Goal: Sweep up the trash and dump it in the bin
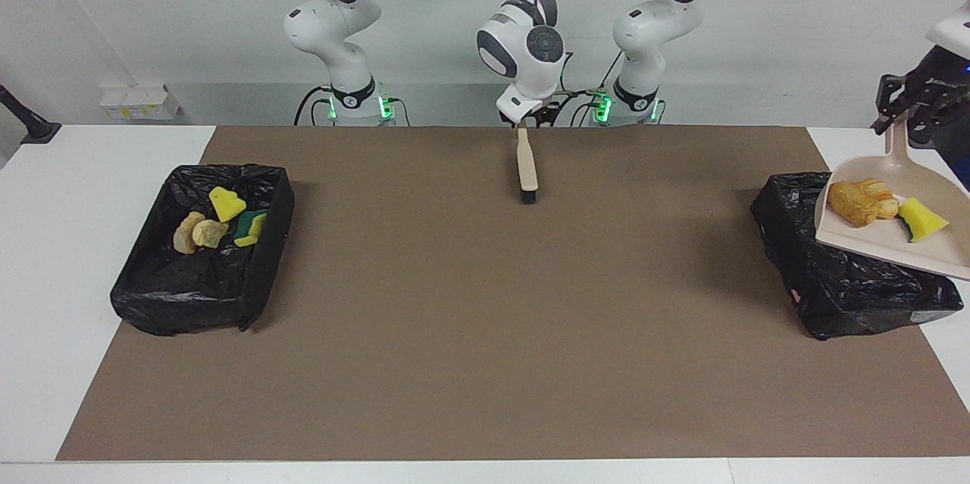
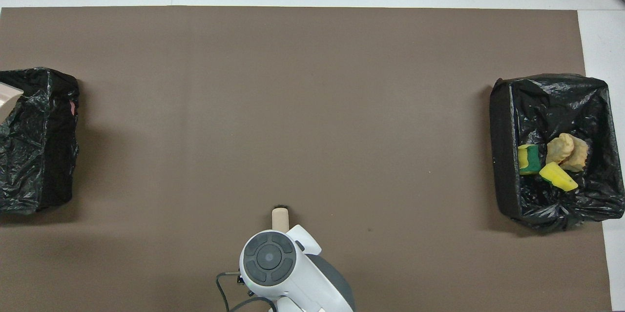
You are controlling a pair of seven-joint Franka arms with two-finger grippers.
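White table under a wide brown mat, with a pale wall past the two arm bases: that is what I have on the facing feed.

A black-lined bin sits at the right arm's end of the mat. I count four pieces of trash in it: a yellow sponge chunk, a green-and-yellow piece and two tan lumps.

A second black-lined bin sits at the left arm's end. The left gripper is up in the air over that end, its fingers pinching the handle of the beige dustpan. I see the pan held over this bin, tilted, with its open edge lower than the handle. In the pan lie tan-orange bread-like lumps and, beside them, a yellow sponge piece with a green edge.

At mid-table, close to the robots, the right gripper is at the handle end of a brush whose bristles point away from the robots. Whether it grips the handle I cannot tell.
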